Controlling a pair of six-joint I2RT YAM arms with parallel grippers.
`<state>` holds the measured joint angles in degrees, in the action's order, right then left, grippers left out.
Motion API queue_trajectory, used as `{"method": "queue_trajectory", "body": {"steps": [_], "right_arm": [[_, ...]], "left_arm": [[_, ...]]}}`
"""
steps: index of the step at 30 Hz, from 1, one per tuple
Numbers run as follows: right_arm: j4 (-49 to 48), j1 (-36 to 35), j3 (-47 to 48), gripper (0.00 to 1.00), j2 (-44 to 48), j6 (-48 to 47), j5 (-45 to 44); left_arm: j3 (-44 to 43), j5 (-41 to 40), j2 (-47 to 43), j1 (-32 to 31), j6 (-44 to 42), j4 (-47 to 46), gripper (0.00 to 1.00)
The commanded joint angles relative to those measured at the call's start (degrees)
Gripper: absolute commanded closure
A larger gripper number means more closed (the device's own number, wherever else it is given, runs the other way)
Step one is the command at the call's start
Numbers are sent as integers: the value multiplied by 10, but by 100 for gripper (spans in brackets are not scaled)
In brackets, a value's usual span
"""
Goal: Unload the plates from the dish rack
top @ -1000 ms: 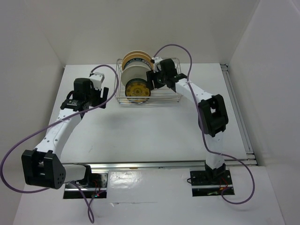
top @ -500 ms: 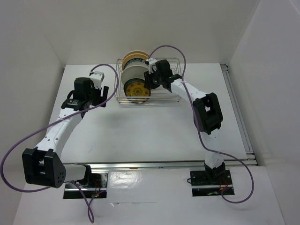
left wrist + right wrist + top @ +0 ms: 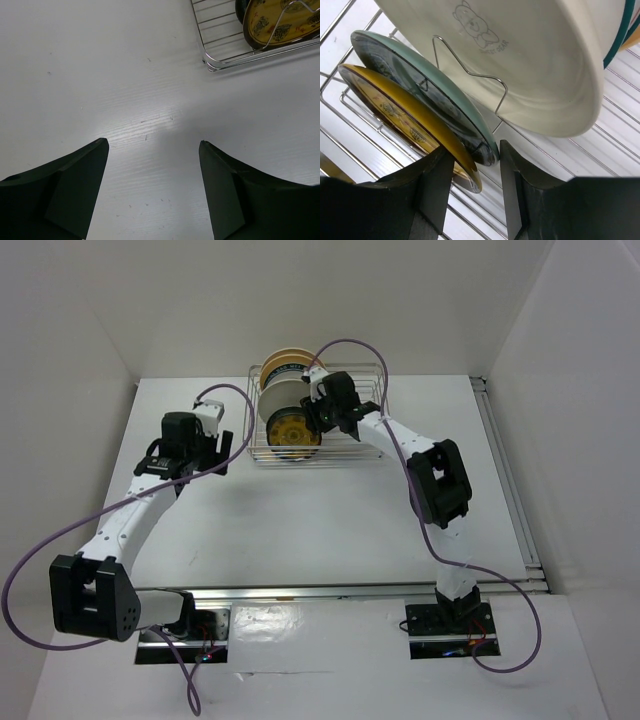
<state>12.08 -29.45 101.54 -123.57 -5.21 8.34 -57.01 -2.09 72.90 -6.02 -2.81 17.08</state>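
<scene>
Since a second ago the right jaws have come further left into the one dish rack (image 3: 220,40). Half open and not clamped, they straddle the lower edges of two small plates: the gold plate (image 3: 390,107) and the green-backed plate (image 3: 420,80). One large cream plate (image 3: 535,75) stands just beyond them. The left jaws hang wide open over the table (image 3: 125,75), with the rack's corner ahead to their right.

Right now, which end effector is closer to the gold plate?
Right. The right end effector straddles the gold plate; the left end effector hangs outside the dish rack.
</scene>
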Motion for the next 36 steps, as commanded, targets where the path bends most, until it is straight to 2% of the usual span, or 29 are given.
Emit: {"method": "queue_trajectory", "body": {"steps": [1,5,6,9,15,19,21,23,29,31,32,36], "right_arm": [[0,-5,-4,52,6,-2,-39],[5,-5,-28,58,20,9,-44],[5,-5,-36,69,27,9,-49],[5,-10,-41,90,38,9,-60],[10,-22,-42,87,70,-8,-86],[21,-22,-35,79,83,-14,-103],[21,-22,-42,62,88,-14,-110],[21,-22,-42,50,88,-14,-110],[29,-17,-31,52,68,10,-114],[37,-10,-37,59,68,18,-96],[37,-10,-44,65,76,18,-88],[1,-10,-79,64,102,24,-53]], "left_arm": [[3,3,-25,2,-2,-23,14],[9,9,-25,2,-2,-28,14],[9,9,-25,2,-2,-28,14],[9,9,-25,2,-2,-28,14],[9,14,-25,2,-2,-28,14],[3,14,-25,2,-2,-28,14],[3,14,-25,2,-2,-28,14],[3,14,-25,2,-2,-28,14],[3,24,-25,2,-2,-28,14],[3,24,-25,2,-2,-28,14],[8,24,-25,2,-2,-28,14],[15,24,-30,2,-2,-28,14]]}}
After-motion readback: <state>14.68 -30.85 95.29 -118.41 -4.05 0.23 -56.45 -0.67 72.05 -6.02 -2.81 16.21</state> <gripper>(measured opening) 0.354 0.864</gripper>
